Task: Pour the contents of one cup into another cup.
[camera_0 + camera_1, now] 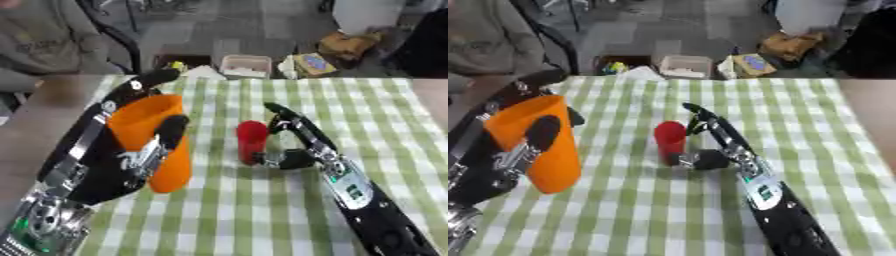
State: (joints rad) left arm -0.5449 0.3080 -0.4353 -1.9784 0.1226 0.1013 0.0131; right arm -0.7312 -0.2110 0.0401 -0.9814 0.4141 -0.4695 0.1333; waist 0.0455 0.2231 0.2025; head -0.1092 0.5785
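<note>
A tall orange cup (156, 140) is held upright above the green checked tablecloth (385, 115) at the left, with my left hand (122, 155) curled round it, thumb across its front. A smaller red cup (252, 141) stands on the cloth in the middle. My right hand (297, 145) is open at the red cup's right side, fingertips by its right rim and the thumb at its base. The contents of either cup are hidden.
Bare wooden tabletop (35, 130) shows left of the cloth. Beyond the far table edge, on the floor, lie a white box (247, 65), a yellow packet (315, 64) and other clutter. A person in grey sits at the far left.
</note>
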